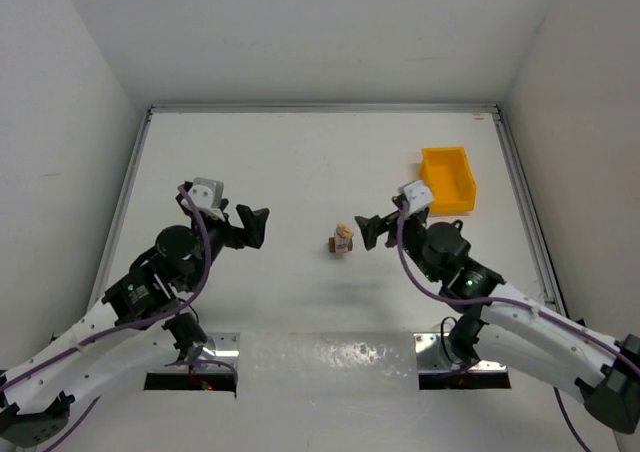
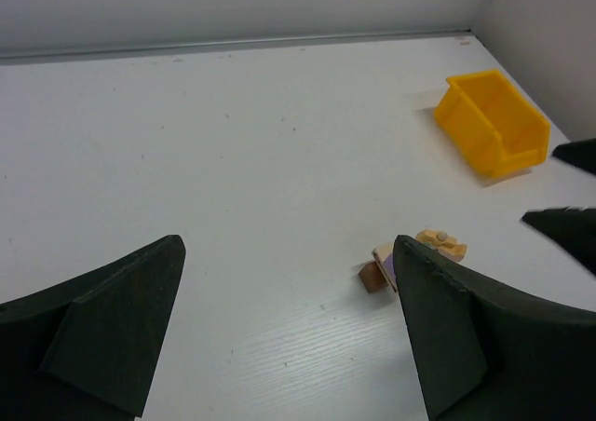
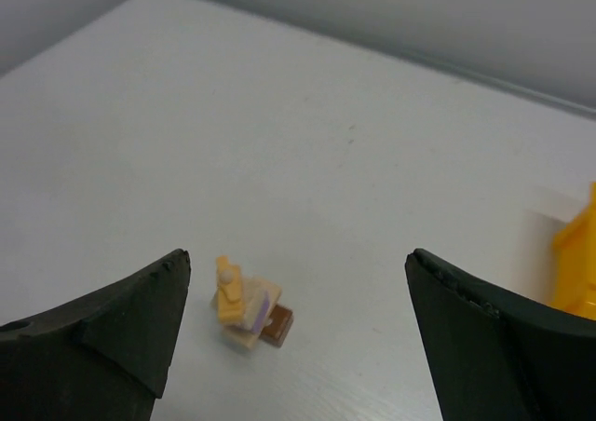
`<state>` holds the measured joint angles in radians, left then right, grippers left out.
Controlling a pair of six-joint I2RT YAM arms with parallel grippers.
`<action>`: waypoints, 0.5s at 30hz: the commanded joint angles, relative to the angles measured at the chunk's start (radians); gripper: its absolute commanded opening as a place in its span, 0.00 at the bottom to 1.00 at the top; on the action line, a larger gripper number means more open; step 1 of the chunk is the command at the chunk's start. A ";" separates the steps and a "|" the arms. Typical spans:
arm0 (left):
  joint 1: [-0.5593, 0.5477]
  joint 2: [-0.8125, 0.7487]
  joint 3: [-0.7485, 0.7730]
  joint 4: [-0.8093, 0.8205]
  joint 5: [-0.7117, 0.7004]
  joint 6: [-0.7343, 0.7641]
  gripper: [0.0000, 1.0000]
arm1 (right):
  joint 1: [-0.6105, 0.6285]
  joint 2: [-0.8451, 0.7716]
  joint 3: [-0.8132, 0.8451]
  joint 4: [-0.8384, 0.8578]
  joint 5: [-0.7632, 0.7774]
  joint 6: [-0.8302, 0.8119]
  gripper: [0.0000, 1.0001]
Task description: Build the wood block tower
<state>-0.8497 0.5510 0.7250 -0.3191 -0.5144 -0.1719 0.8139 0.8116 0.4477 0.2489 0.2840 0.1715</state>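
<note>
Two pincers, both released and empty.

Item 1, right pincer. Jaws spread wide, nothing between them. Placed between the yellow bin and the stack of wooden blocks, tips well above the stack's height on its bin side, not touching. Aimed straight at the stack, which sits framed in the gap in the wrist view. Judged: kept wide and well up so as not to brush so light a pile.

Item 2, left pincer. Likewise spread wide, empty. On the far side of the stack from the bin, farther off than the right one, pointed toward the bin. Judged: parked clear to leave working room, yet facing the job.

Item 3, stack. On the white table, well apart from the bin, toward the left arm's side and nearer the arm bases. Pale block below, tan knobbed piece on top, slightly askew. Small dark brown block right at the foot, showing on both sides. Judged: either a prop or a piece not yet raised, cannot tell which.

Item 4, bin. Off to the side, inside not clearly shown. Judged: set apart to keep the building spot free.
</note>
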 commanded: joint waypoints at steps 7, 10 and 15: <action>0.015 -0.020 0.013 0.014 0.047 0.012 0.91 | -0.001 -0.337 -0.039 -0.293 0.515 0.173 0.10; 0.015 -0.043 0.011 0.014 0.040 0.008 0.91 | -0.001 -0.367 -0.072 -0.427 0.498 0.244 0.00; 0.018 -0.078 0.004 0.018 0.030 0.006 0.91 | -0.001 -0.400 -0.159 -0.520 0.448 0.362 0.00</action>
<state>-0.8486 0.4892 0.7250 -0.3325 -0.4854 -0.1654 0.8124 0.4301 0.3149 -0.1642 0.7235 0.4366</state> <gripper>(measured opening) 0.911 0.001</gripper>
